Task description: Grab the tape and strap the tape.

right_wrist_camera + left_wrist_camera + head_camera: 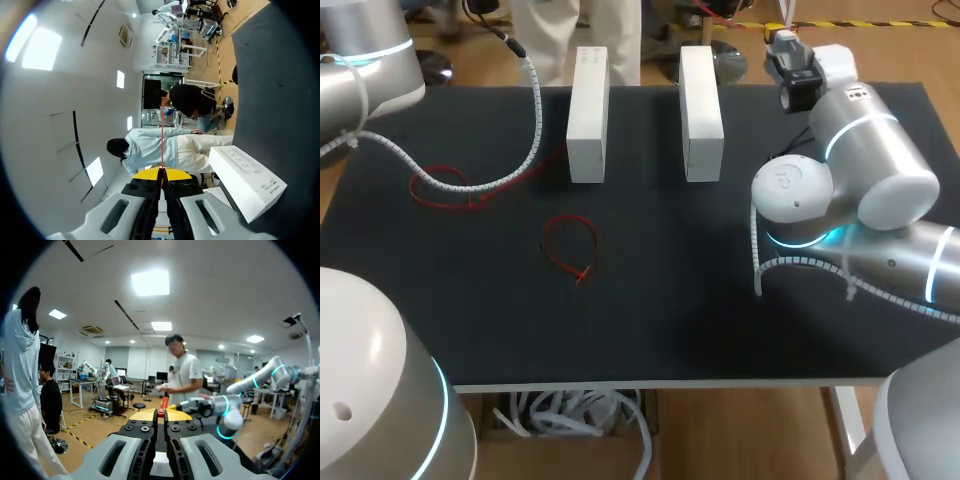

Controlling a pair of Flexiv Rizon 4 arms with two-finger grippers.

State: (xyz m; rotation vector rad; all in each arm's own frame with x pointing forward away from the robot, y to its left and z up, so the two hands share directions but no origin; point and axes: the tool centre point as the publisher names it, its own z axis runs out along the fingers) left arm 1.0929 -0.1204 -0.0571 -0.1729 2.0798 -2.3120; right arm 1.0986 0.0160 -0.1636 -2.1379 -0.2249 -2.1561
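Though the left pincer (161,416) and right pincer (162,176) each clamp tight on a thin red strap (161,135), with a looped strap (582,270) lying on the table (720,310), grabbing looks done and fastening likely remains

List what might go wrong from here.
1. The right gripper pinches a thin red strap that sticks out far ahead of its tips; it may bend or slip out.
2. The left arm's white hose hangs above a red loop; lowering that arm may drag it.
3. The left gripper holds only a short red stub, little to thread.
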